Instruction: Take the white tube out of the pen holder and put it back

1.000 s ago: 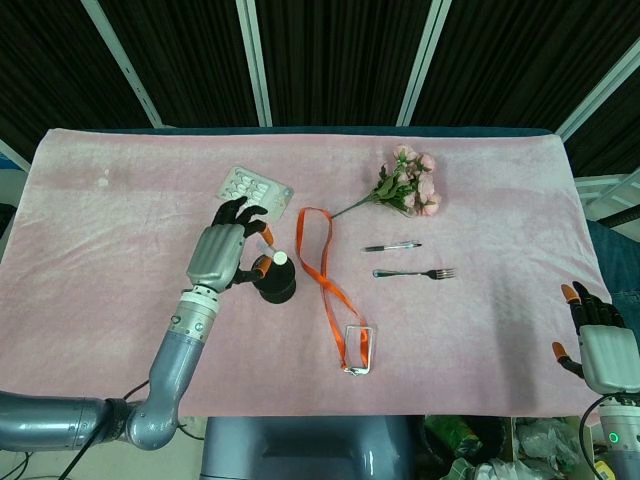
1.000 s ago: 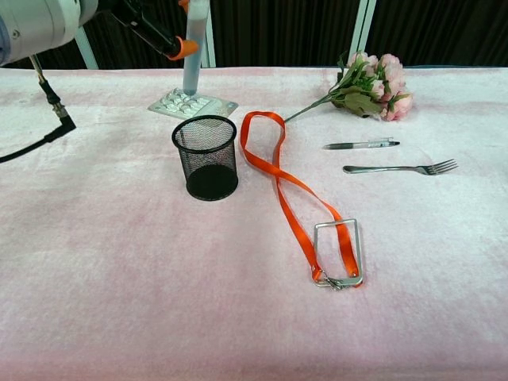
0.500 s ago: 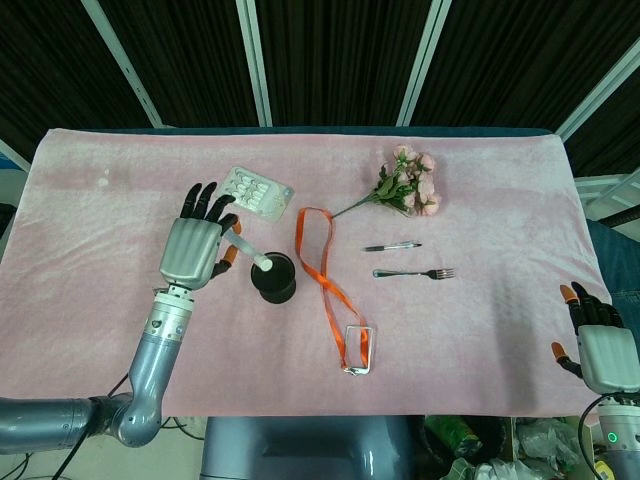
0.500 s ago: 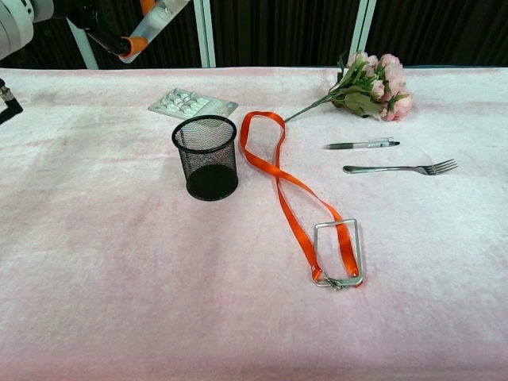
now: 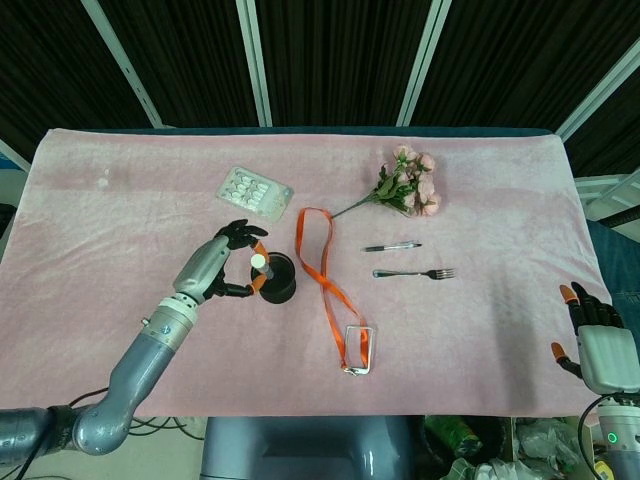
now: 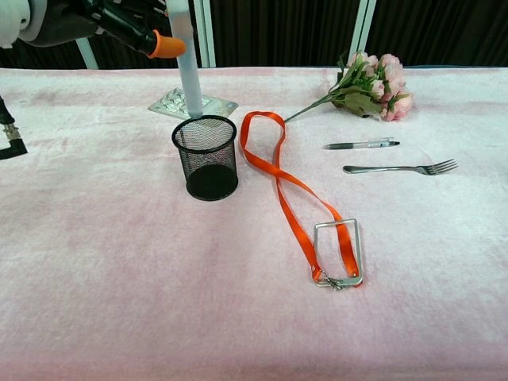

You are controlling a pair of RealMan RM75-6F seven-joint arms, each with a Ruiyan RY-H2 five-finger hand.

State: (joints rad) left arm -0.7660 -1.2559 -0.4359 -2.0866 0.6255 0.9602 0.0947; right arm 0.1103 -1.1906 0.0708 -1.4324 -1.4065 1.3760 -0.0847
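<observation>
The black mesh pen holder (image 5: 277, 282) (image 6: 205, 158) stands upright on the pink cloth, left of centre. My left hand (image 5: 214, 268) (image 6: 111, 19) pinches the white tube (image 5: 258, 262) (image 6: 186, 70) near its top. The tube hangs almost upright, its lower end at the holder's back left rim. Whether the tip is inside the rim I cannot tell. My right hand (image 5: 597, 343) sits at the table's near right corner, fingers apart and holding nothing.
A pill blister pack (image 5: 255, 190) (image 6: 216, 105) lies just behind the holder. An orange lanyard (image 5: 323, 278) (image 6: 291, 188) with a badge frame runs along its right side. Further right are pink flowers (image 5: 408, 185), a pen (image 5: 392, 246) and a fork (image 5: 415, 272).
The left hand swung left and lifted the tube away at a tilt, then came back. The tube now stands upright at the holder's rim. The right hand stayed put.
</observation>
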